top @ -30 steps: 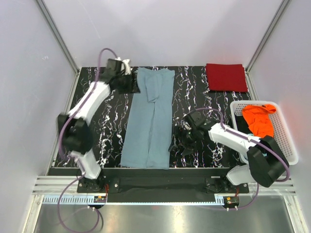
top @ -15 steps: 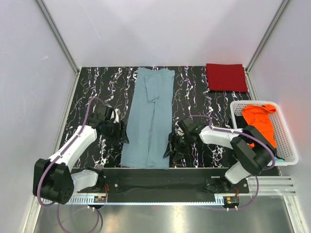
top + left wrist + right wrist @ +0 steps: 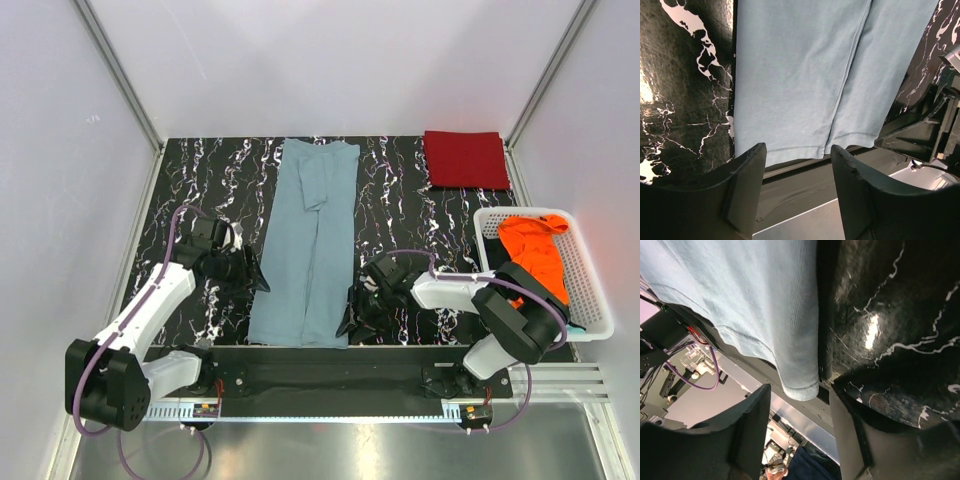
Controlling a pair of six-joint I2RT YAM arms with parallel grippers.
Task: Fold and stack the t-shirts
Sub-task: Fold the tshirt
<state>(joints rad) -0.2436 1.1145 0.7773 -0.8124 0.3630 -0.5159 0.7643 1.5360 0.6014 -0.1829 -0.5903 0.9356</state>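
- The left claw [image 3: 250, 274] hangs low over the table [image 3: 400, 200], just beside the left edge of the grey-blue t-shirt [image 3: 305, 250] and towards its near hem. Its jaws stand apart with nothing between them. In its own wrist view the hem shows through the gap of the left claw [image 3: 797, 155].
- The right claw [image 3: 352, 315] sits at the near right corner of the same shirt, jaws parted. Its wrist view shows the hem corner in the gap of the right claw [image 3: 800, 390]. Whether a finger touches the cloth cannot be told.
- The grey-blue t-shirt lies flat as a long narrow strip down the middle of the table, from far edge to near edge, with a sleeve turned in at the far end.
- Both wrist views cut the shirt off, so only its near part shows, [image 3: 805, 75] and [image 3: 750, 295].
- The dark red t-shirt [image 3: 465, 160] lies folded into a rectangle at the far right corner.
- The orange t-shirt [image 3: 532, 250] is crumpled in the white slatted basket [image 3: 595, 290] at the right edge. The right arm's elbow covers the basket's near corner, and what lies under it cannot be made out.
- The table is glossy black with white veins and catches glare in the wrist views.
- A grooved metal rail [image 3: 330, 405] runs along the near side.
- Plain white walls [image 3: 330, 60] close in the space, with bare metal struts [image 3: 120, 70] in the corners.
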